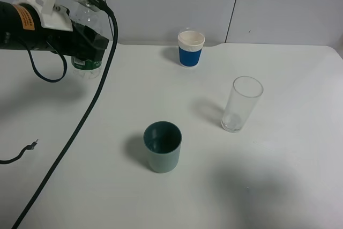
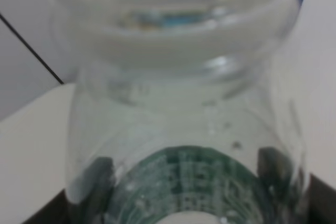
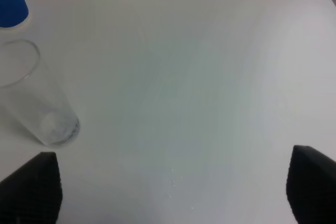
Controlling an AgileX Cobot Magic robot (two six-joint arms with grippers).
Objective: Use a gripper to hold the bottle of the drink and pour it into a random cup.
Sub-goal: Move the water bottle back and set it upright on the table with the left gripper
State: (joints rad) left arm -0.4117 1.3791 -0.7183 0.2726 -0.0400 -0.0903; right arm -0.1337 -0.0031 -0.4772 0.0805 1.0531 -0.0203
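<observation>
Black cable trails nearest the camera and runs up to the left gripper. That gripper is clamped around the one bottle of the drink, held upright, green label showing below it. One teal cup stands well apart from that gripper, toward the camera. One blue-and-white paper cup stands off to its side. One clear glass is farther still, near the right gripper, whose fingers are spread wide above the white bench.
</observation>
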